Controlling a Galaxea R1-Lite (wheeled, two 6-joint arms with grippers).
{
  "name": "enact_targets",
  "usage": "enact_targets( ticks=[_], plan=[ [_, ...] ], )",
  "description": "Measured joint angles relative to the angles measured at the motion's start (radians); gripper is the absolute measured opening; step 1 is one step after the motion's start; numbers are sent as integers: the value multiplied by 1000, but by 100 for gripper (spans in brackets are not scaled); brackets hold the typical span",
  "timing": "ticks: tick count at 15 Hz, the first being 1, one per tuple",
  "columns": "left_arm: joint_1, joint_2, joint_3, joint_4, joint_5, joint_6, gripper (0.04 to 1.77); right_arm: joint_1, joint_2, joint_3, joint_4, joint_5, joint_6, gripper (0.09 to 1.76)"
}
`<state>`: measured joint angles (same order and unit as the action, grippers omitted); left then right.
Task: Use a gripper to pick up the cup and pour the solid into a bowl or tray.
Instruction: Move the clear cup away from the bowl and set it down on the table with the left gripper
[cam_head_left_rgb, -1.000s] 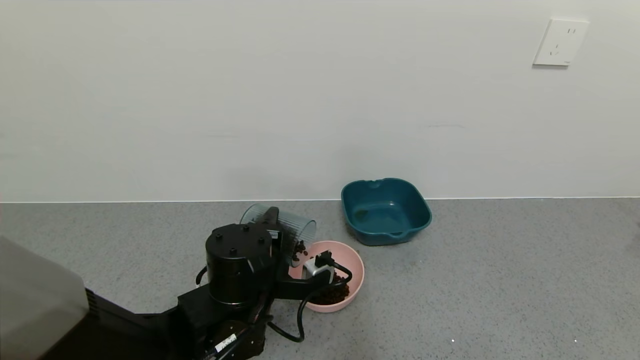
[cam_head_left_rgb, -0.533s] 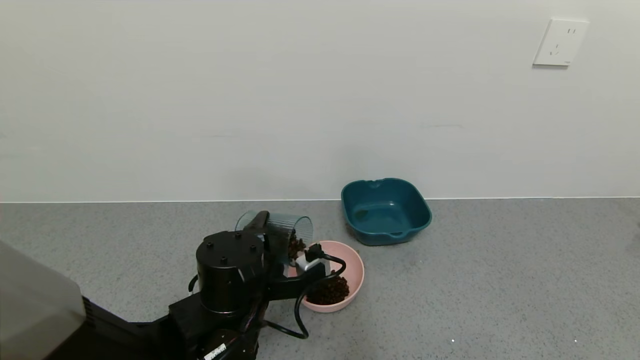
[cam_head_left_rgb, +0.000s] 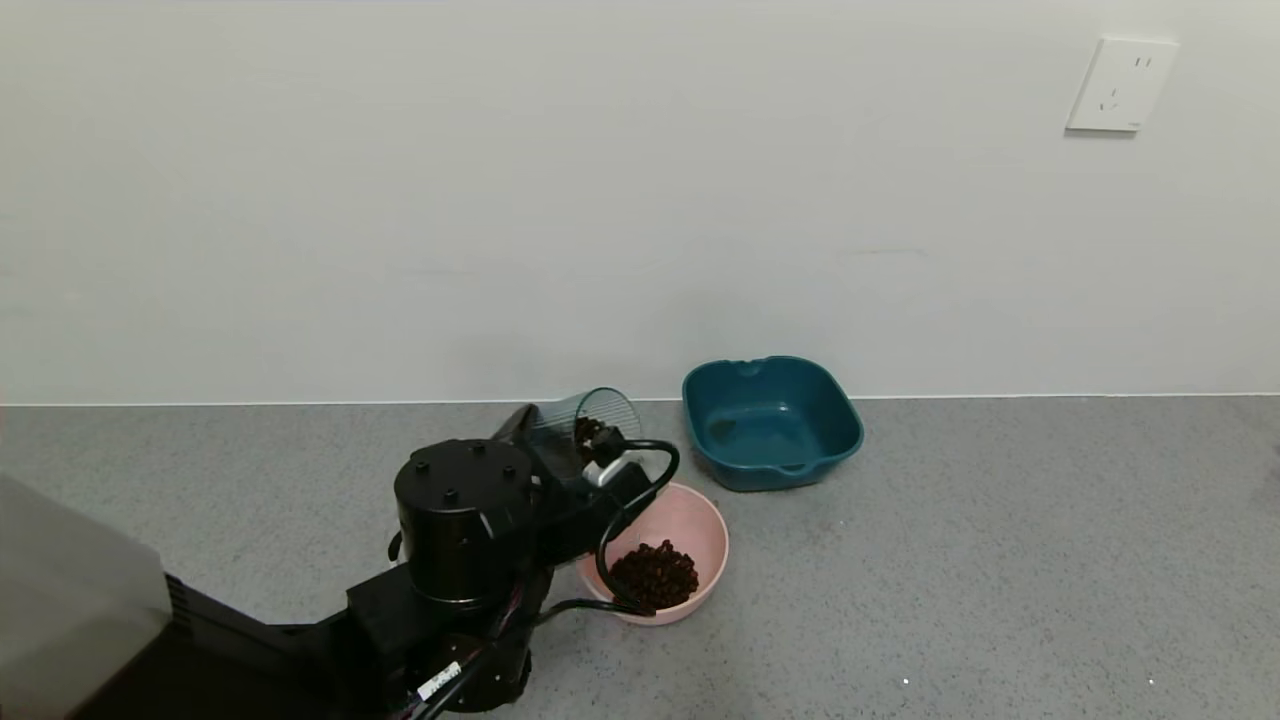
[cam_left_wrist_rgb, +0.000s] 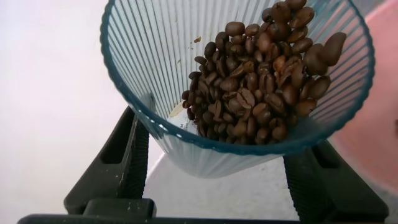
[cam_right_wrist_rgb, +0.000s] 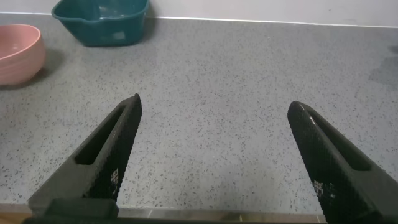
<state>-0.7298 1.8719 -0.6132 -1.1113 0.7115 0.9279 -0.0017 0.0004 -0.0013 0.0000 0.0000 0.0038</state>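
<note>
The left hand is clamped on the cup, one black finger pressed to each side of the ribbed wall near its base. In the head view the cup is held in the air above the far rim of the pink bowl, tipped with its open mouth turned to the right. A good heap of the beans lies inside it, banked against the lower wall close to the lip. More beans already sit in the bowl, on the near side of its floor.

The cup looks like thin, stiff, translucent plastic, light even with its load, and the ribs should give the fingers some bite on an otherwise smooth wall. A grip across the body, low down as here, keeps the mouth clear for pouring. The beans are hard, dry and loose, so they would likely slide in a rush once the tilt passes the lip, and a few could bounce off the bowl onto the desk.

Beyond the bowl stands a teal basin, apart from it. The right hand hangs open over bare desk, well away from the bowl.
</note>
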Motion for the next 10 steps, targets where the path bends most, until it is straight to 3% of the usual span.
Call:
enact_targets(
  ticks=[7, 8, 10],
  plan=[
    [24, -39, -37, 1, -37, -389, 126, 0, 0, 0, 0, 0, 0, 171],
    [40, -51, -37, 2, -67, -417, 126, 0, 0, 0, 0, 0, 0, 171],
    [90, -82, -26, 10, -187, -478, 126, 0, 0, 0, 0, 0, 0, 171]
  ],
)
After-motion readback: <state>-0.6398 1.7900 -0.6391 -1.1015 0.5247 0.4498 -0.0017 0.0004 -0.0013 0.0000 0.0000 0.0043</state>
